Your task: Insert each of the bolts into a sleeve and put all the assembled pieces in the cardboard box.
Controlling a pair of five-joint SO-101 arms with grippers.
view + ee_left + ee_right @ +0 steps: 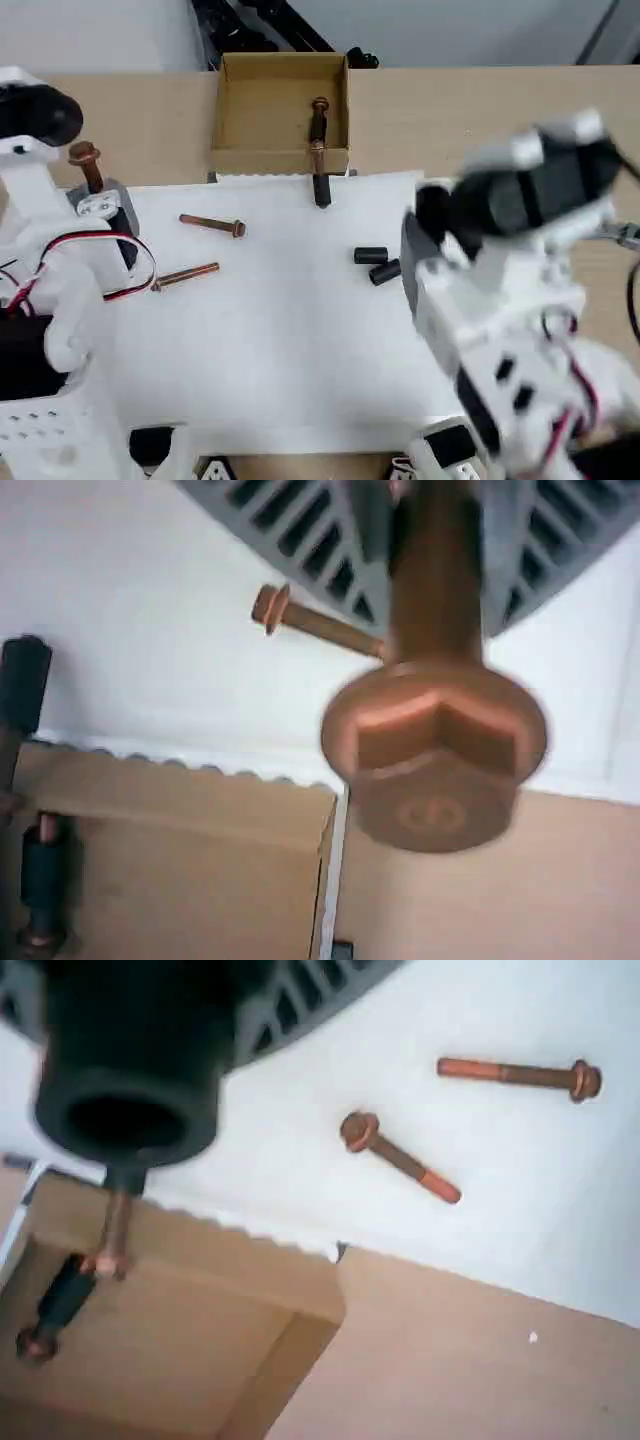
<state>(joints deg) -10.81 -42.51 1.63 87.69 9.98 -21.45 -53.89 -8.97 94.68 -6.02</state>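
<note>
**A:** What takes up the most room?

**B:** The wooden bench (480, 105), with a white mat (290, 340) over its middle. The cardboard box (280, 158) sits at top centre, touching the mat's upper edge.

**A:** And the arms?

**B:** At the left edge, the left pincer (98, 200) is pinching a copper bolt (435, 750) by its shank, the head sticking out clear of it. The right pincer (150, 1000) is clamped on a black sleeve (128, 1090), whose open bore faces the wrist camera.

**A:** The loose parts?

**B:** One assembled piece (318, 118) lies inside the box. A second piece (320, 180) leans across the box's lower wall onto the mat. Left of centre lie an upper bolt (212, 224) and a lower bolt (187, 275). Right of centre, one empty sleeve (370, 255) lies just beside another sleeve (385, 271).
</note>
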